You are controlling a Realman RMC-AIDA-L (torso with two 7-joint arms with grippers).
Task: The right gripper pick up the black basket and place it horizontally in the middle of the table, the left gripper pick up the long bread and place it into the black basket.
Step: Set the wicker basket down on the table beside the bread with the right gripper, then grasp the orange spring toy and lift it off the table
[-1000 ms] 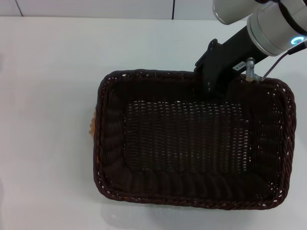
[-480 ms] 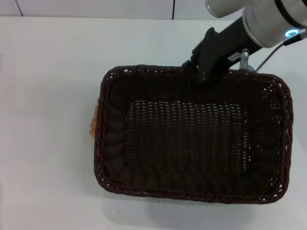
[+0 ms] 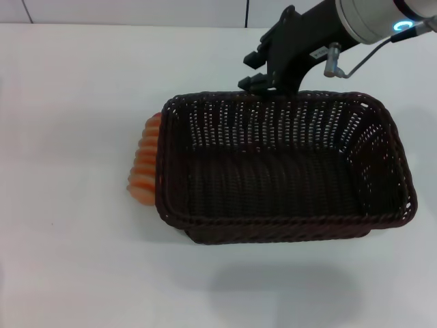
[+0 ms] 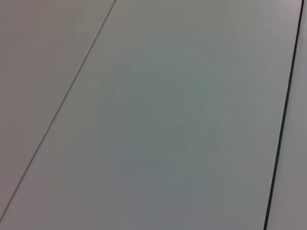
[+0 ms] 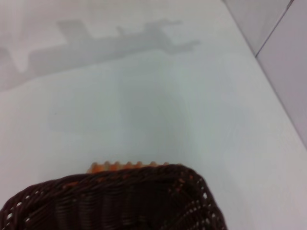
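Lifted and tilted since a moment earlier, the black basket (image 3: 283, 167) hung over the white tabletop (image 3: 68, 102), its far rim pinched in the right hand (image 3: 263, 85); the long bread (image 3: 143, 160) lay just beside its left end.

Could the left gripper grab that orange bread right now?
Probably not cleanly. The long bread lies on the table pressed against the black basket, which the right gripper holds by its far rim, tilted. The bread's outer side is open, but the left gripper is out of view.
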